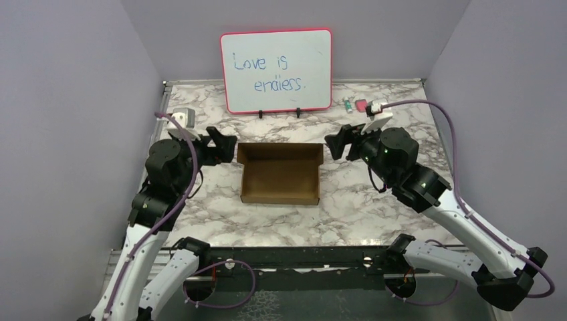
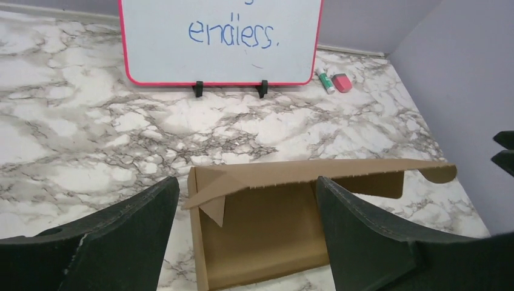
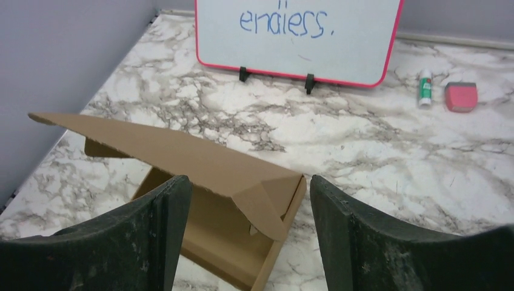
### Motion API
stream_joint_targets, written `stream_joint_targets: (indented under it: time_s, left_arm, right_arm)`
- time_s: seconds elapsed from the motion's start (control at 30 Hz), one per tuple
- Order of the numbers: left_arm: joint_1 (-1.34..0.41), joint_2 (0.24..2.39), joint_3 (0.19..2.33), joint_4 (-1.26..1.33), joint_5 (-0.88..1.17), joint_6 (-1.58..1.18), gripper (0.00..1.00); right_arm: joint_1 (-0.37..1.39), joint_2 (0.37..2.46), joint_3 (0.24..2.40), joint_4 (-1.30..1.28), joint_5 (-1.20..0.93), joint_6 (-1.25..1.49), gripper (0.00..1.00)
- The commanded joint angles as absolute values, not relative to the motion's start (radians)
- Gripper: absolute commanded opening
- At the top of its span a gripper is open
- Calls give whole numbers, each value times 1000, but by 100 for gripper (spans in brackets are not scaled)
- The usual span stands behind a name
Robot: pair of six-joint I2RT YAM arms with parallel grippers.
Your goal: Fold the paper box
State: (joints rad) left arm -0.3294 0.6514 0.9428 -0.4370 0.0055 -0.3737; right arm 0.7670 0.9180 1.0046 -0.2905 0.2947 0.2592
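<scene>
Both spread, empty: left tool (image 1: 226, 144), right tool (image 1: 336, 144) flank paper box (image 1: 279, 175); lid ajar between them, probably needs pressing shut.

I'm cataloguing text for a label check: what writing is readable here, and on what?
"Love is": whiteboard, upper line, blue handwriting.
"endless.": whiteboard, lower line.
Small white tube: label too small to read.
Paper box: no print visible.
</scene>
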Motion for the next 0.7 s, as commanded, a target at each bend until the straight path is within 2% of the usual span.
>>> stream_joint_targets:
  time_s: [0.0, 0.27, 0.67]
  left_arm:
    - [-328, 783, 1034, -471, -22, -299, 82]
    - [-327, 944, 1062, -453, 58, -268, 72]
    - [-327, 914, 867, -440, 199, -319, 66]
  right_arm:
    - [773, 1017, 1099, -358, 339, 211, 77]
    - [773, 1172, 1178, -385, 308, 193, 77]
    - [774, 1143, 1043, -398, 181, 231, 76]
